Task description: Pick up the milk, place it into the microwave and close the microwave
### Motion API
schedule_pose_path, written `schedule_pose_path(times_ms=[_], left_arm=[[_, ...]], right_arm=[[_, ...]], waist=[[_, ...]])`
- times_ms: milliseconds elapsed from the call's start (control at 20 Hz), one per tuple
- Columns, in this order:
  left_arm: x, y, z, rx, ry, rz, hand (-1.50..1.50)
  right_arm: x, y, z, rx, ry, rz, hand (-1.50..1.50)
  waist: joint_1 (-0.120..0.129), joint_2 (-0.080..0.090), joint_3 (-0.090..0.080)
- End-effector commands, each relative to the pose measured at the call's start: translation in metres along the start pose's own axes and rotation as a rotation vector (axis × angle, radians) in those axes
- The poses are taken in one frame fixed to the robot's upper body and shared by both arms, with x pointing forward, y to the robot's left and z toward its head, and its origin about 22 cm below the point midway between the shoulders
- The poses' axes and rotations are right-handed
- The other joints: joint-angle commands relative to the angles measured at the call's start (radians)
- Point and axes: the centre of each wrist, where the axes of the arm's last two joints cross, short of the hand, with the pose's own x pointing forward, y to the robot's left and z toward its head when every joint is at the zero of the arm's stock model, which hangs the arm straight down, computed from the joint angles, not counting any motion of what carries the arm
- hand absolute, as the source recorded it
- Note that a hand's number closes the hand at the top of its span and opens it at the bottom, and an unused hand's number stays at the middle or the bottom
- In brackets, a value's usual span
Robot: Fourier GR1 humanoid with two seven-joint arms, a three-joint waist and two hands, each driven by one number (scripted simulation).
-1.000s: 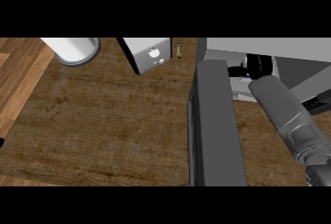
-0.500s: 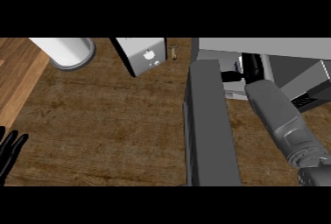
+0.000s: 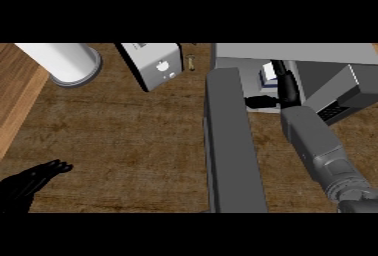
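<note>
Head view: the right hand [image 3: 286, 93] reaches into the open microwave [image 3: 310, 51], fingers straight, thumb spread aside, gripping nothing; the milk [image 3: 267, 75] stands inside the microwave, just beside those fingers; the microwave door [image 3: 232, 150] hangs open over the tabletop [image 3: 125, 135]; the left hand [image 3: 26, 186] is moving in at the lower left, fingers extended and close together.

The counter [image 3: 133, 150] is dark brown with mottled wood grain, paler orange-brown along nine o'clock. At eleven stands a white cylinder [image 3: 63, 60] with a grey rim; the microwave [image 3: 295, 50] at one and its door [image 3: 232, 150] are plain grey. The left hand [image 3: 29, 182] at eight is black.
</note>
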Motion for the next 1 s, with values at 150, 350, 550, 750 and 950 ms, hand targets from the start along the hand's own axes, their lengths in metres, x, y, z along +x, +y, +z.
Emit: schedule_pose_path(times_ms=[150,350,550,750,950], left_arm=[[-0.005,-0.026,-0.016,-0.054,0.041,0.037,1.50],[-0.002,-0.037,-0.034,-0.086,0.050,0.048,1.50],[-0.003,-0.048,-0.037,-0.109,0.080,0.074,1.50],[-0.010,-0.067,-0.039,-0.157,0.093,0.088,1.50],[-0.035,-0.072,-0.064,-0.225,0.096,0.027,1.50]], right_arm=[[-0.023,0.002,0.032,0.063,0.044,-0.237,-1.50],[-0.040,-0.005,0.060,0.102,0.072,-0.311,-1.50],[-0.056,-0.002,0.094,0.087,0.055,-0.310,-1.50],[-0.063,-0.009,0.113,0.087,0.054,-0.315,-1.50],[-0.077,-0.017,0.155,0.087,0.071,-0.316,-1.50]], waist=[[-0.033,-0.018,-0.002],[-0.048,-0.023,-0.002],[-0.056,-0.029,-0.004],[-0.068,-0.034,-0.004],[-0.088,-0.037,-0.005]])
